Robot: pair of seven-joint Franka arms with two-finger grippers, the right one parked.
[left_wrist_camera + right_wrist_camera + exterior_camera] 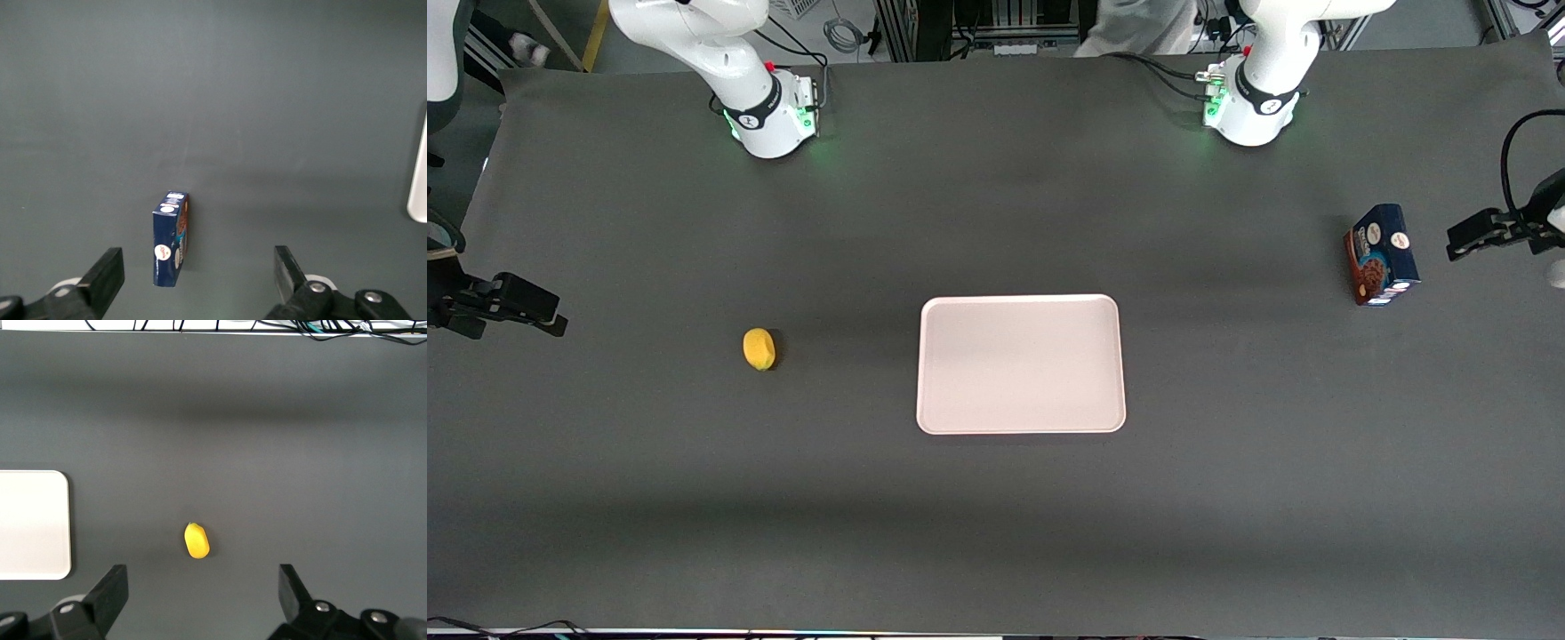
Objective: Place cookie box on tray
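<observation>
Tray [1021,364] on dark grey table [996,507]; gripper [1458,244] beside cookie box [1382,255], fingers [107,277] apart.

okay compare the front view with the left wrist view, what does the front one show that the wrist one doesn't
Only the front view shows the small yellow lump toward the parked arm's end of the table, the tray's whole outline, and the arm bases. Only the left wrist view shows the gripper from close up, fingers spread wide and empty above the mat. Both share the cookie box standing on the table, near the gripper, and the tray, though the wrist view catches just its edge.
</observation>
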